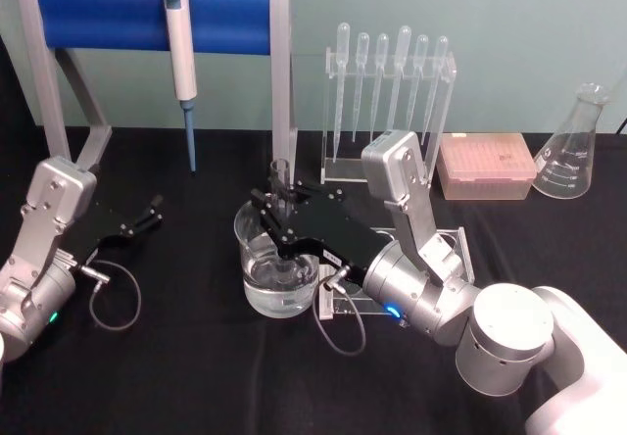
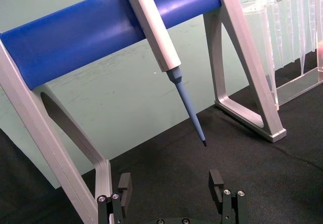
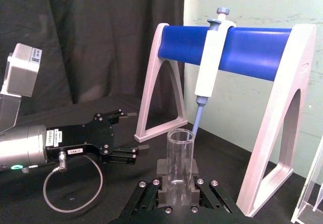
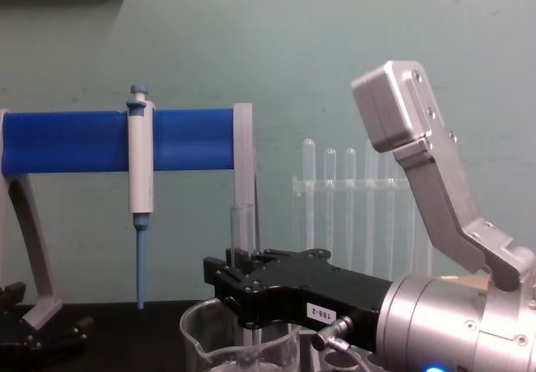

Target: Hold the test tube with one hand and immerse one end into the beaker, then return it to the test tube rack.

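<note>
Closest, my right hand gripped the test tube below its rim, upright over the beaker, its bottom end dipped inside. I judged the thin glass light, slippery and breakable, needing a gentle hold. My left hand lay open, left of the beaker.

A black-draped table carries the lab's glassware: a beaker holding clear liquid stands near the centre, with a clear rack, largely covered, just to its right. Along the far edge, left to right, stand a blue-barred stand, a pipette rack, a pink box and a conical flask.
</note>
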`<state>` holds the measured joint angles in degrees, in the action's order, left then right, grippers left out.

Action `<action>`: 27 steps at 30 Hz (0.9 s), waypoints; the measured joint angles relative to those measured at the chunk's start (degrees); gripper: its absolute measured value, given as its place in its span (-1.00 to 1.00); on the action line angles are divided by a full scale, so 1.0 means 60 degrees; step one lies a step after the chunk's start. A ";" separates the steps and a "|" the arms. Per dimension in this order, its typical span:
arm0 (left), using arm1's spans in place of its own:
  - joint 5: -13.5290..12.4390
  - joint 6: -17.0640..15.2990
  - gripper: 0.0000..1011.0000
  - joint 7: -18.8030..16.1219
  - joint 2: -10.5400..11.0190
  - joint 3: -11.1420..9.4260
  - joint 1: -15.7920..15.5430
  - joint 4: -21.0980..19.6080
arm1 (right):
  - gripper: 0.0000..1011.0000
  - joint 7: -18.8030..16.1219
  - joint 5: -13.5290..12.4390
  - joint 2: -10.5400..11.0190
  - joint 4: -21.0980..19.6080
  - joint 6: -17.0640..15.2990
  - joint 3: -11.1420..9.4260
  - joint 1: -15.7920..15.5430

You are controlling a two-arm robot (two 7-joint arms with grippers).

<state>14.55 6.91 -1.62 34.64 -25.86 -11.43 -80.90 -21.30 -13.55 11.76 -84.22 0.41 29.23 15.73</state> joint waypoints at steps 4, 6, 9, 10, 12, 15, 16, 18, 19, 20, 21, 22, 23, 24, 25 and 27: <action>0.0000 0.0000 0.98 0.0000 0.0000 0.0000 -0.0001 0.0000 | -0.55 0.0000 -0.0001 0.0000 0.0000 0.0000 0.0000 0.0001; 0.0000 0.0000 0.98 0.0000 0.0000 0.0000 0.0000 0.0000 | -0.55 0.0000 -0.0001 0.0001 0.0000 0.0000 0.0000 0.0001; 0.0000 0.0000 0.98 0.0000 0.0000 0.0000 0.0000 0.0000 | -0.55 0.0000 -0.0001 0.0000 0.0000 0.0000 0.0000 0.0000; 0.0000 0.0000 0.98 0.0000 0.0000 0.0000 0.0000 0.0000 | -0.55 0.0000 -0.0001 0.0000 0.0000 0.0000 0.0000 0.0001; 0.0000 0.0000 0.98 0.0000 0.0000 0.0000 0.0000 0.0000 | -0.55 0.0000 -0.0001 0.0000 0.0000 0.0000 0.0000 0.0000; -0.0001 0.0000 0.98 0.0000 0.0000 0.0000 0.0000 0.0000 | -0.55 0.0000 -0.0001 0.0000 0.0000 0.0000 0.0000 0.0001; 0.0000 0.0000 0.98 0.0000 0.0000 0.0000 -0.0001 0.0000 | -0.55 0.0000 -0.0001 0.0000 -0.0001 0.0000 0.0000 0.0001; -0.0001 0.0000 0.98 0.0000 0.0000 0.0000 0.0000 0.0000 | -0.55 0.0000 0.0000 0.0000 0.0000 0.0000 0.0000 0.0001; 0.0000 0.0000 0.98 0.0000 0.0000 0.0000 0.0000 0.0000 | -0.55 0.0000 0.0000 0.0000 0.0000 0.0000 0.0000 0.0000; 0.0000 0.0000 0.98 0.0000 0.0000 0.0000 0.0000 0.0000 | -0.55 0.0000 -0.0001 0.0000 0.0000 0.0000 0.0000 0.0001; 0.0000 0.0000 0.98 0.0000 0.0000 0.0000 0.0000 0.0000 | -0.55 0.0000 -0.0001 0.0000 0.0000 0.0000 0.0000 0.0001; 0.0000 0.0000 0.98 0.0000 0.0000 0.0000 0.0000 0.0000 | -0.55 0.0000 -0.0001 0.0000 0.0000 0.0000 0.0000 0.0001; 0.0000 0.0000 0.98 0.0000 0.0000 0.0000 0.0000 0.0000 | -0.55 0.0000 -0.0001 0.0000 0.0000 0.0000 0.0000 0.0000; -0.0001 0.0000 0.98 0.0000 0.0000 0.0000 0.0000 0.0000 | -0.55 0.0000 -0.0001 0.0000 0.0000 0.0000 0.0000 0.0000; 0.0000 0.0000 0.98 0.0000 0.0000 0.0001 0.0000 0.0000 | -0.55 0.0000 -0.0001 0.0000 0.0000 0.0000 0.0000 0.0001; 0.0000 0.0000 0.98 0.0000 0.0000 0.0000 0.0000 0.0000 | -0.55 0.0000 -0.0001 0.0000 0.0000 0.0000 0.0000 0.0000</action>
<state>14.55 6.91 -1.62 34.65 -25.86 -11.43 -80.90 -21.30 -13.55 11.76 -84.22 0.41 29.23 15.73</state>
